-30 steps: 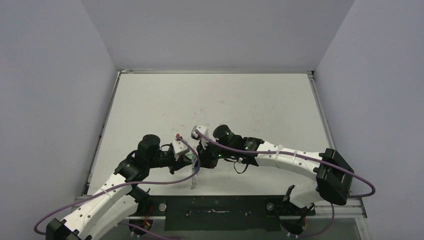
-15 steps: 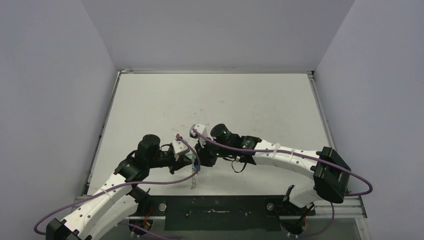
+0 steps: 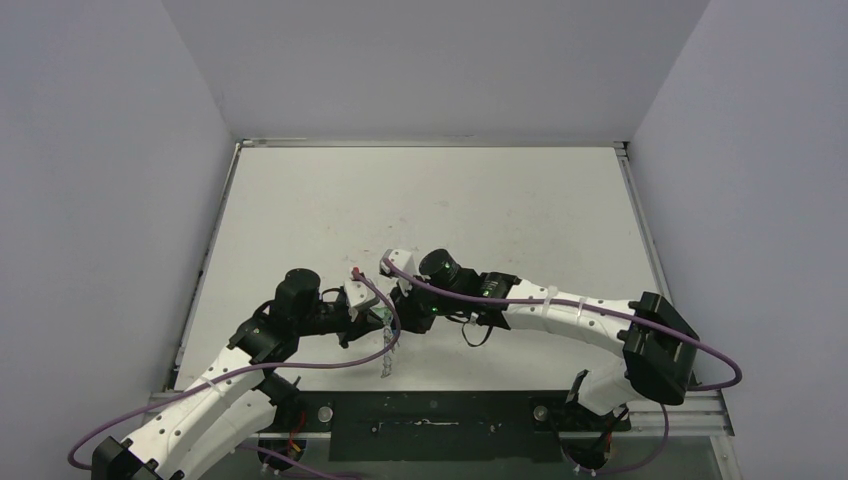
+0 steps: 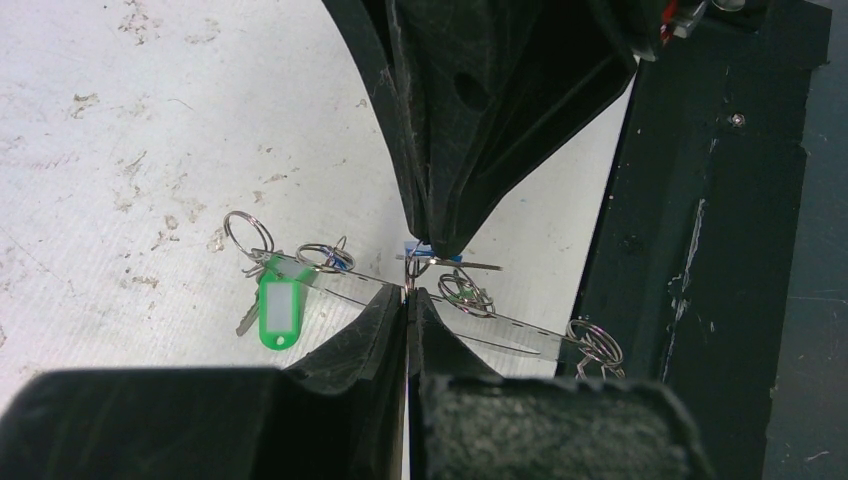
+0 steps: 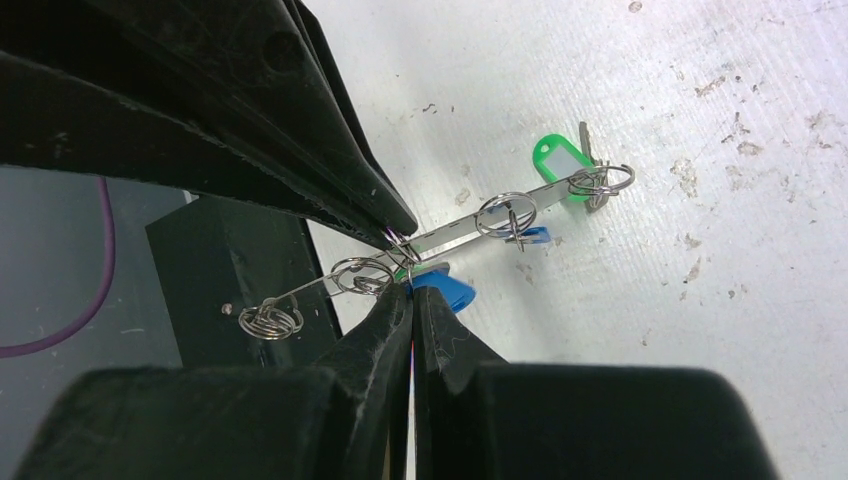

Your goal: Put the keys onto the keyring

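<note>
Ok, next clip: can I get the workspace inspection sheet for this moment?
Surface: white table, scuffed and stained.
Job's things: keyring held between the two grippers, small rings along it; green key on a ring at one end; blue key at the right fingertips.
Clutter: nothing seen.
Grippers: left gripper shut on the keyring; right gripper shut, seemingly on the blue key.
Cables: purple cable along each arm.
Surroundings: plain walls on three sides; black plate at the near edge.
</note>
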### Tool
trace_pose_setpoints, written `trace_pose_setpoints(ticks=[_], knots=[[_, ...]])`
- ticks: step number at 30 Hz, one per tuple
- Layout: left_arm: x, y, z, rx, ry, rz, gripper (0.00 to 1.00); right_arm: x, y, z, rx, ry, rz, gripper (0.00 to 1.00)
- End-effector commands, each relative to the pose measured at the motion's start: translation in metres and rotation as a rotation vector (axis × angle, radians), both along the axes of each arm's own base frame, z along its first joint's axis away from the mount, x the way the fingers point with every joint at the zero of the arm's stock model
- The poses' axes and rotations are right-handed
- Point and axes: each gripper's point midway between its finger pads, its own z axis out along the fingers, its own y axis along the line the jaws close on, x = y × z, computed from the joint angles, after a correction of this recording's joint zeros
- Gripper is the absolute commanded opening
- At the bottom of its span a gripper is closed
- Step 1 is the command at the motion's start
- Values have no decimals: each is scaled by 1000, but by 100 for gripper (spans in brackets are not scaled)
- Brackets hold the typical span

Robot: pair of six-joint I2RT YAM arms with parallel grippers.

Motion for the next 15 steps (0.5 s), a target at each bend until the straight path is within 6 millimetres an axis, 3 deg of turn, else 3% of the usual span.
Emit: trace_pose_setpoints(ticks=[1,7,8,12,15], knots=[[3,-7,26,-42,-65,-28,0,10,2,2,10,-25,-31,0],[3,-7,26,-42,-64,-28,0,12,-1,1,10,-24,-50,1],[3,-6,26,-42,-64,-27,0,13,-2,2,12,-26,-54,7],[3,-6,26,-42,-66,-27,0,14,-5,9,40,-47,-59,52],[3,-6,25,-43,-65,-28,0,14,-8,19,78,-85,-60,65]])
